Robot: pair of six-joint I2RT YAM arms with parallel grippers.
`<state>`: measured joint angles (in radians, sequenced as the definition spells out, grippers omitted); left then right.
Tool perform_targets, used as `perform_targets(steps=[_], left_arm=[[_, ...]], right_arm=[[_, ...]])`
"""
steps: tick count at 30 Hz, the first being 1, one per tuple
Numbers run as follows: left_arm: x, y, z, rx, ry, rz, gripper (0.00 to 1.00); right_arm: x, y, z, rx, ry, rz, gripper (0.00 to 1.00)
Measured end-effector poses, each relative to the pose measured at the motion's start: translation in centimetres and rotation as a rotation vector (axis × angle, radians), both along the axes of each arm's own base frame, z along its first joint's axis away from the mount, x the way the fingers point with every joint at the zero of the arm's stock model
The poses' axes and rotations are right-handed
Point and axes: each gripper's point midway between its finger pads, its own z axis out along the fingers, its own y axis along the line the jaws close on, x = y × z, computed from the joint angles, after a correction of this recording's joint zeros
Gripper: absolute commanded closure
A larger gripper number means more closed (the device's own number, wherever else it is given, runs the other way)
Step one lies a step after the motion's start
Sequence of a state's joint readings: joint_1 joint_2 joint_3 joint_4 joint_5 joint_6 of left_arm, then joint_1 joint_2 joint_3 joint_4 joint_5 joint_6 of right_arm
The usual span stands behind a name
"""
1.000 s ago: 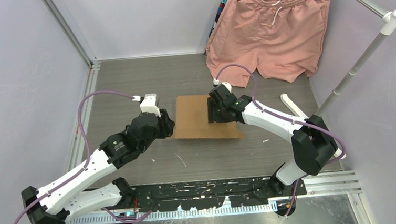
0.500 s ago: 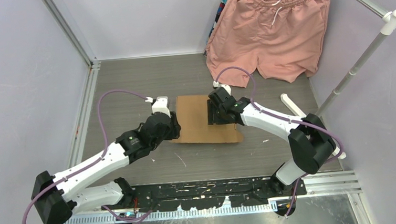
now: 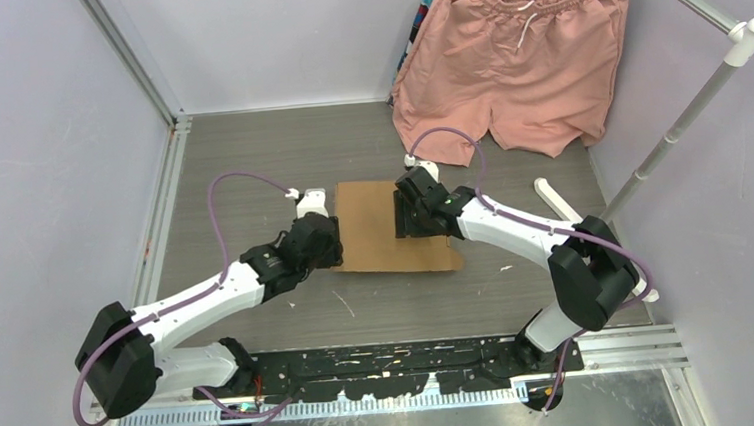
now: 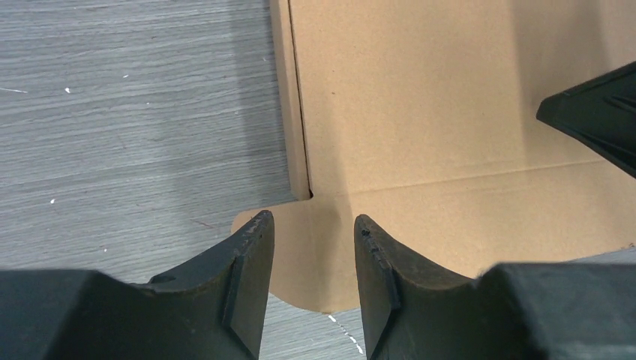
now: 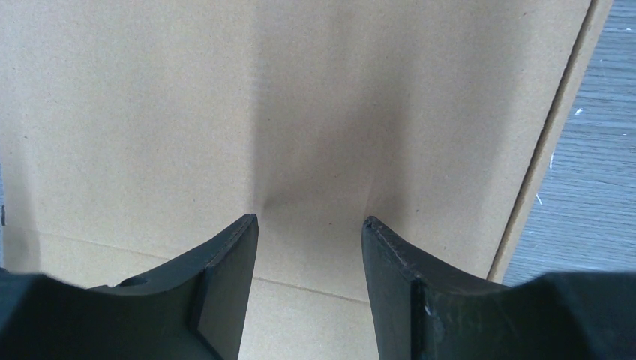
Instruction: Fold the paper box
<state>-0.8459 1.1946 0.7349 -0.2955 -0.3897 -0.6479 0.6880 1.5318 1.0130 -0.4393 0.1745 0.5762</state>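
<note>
Now, L to R. Left gripper (image 4: 311,221) was seen at the near-left corner of the paper box (image 3: 379,228), jaws apart, nothing clamped. In the wrist view they sat over the rounded corner of the near flap, just below the notch where the narrow left side strip ends. Contact w/ the cardboard could not be told.

Box was already folded up, lid closed and near flap still sticking out, mid-table (image 3: 248,152), between the two grippers. Only the near flap was left to fold in, so the task was judged to be at a late stage.

Right gripper (image 5: 310,220) was held over the right part of the lid, jaws apart, nothing between them. A shadow lay under the fingers; whether they pressed on the board was not clear.

Step in hand (judged): a flap at the left corner to be lifted while the box is pinned.
- Right gripper to be kept on the main panel, inside the score line, so the box cannot slide.
- One left finger to be slipped under the flap edge, not onto it.
- Flap to be turned about its crease, slowly; the notch to be avoided, as a tear is likely there.

Count:
- paper box: 1
- grippers: 2
- pink shorts (image 3: 513,63): 1 pr, hung far right, well apart from the box
- white rod (image 3: 706,100): 1, at the right edge
</note>
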Motion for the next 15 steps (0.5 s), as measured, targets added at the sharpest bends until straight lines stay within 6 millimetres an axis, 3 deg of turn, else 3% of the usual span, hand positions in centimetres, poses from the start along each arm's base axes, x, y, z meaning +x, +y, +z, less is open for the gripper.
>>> perform_targets(steps=[7,15], left_arm=[[0.7,0.2,0.1,-0.02,-0.005,0.014,0.56],[1.1,-0.2,0.3,-0.017,-0.007,0.005,0.59]], right_arm=[[-0.3,-0.7,0.9,-0.014,-0.017,-0.003,0.4],[-0.9,-2.4,3.8,-0.034,-0.072,-0.013,0.4]])
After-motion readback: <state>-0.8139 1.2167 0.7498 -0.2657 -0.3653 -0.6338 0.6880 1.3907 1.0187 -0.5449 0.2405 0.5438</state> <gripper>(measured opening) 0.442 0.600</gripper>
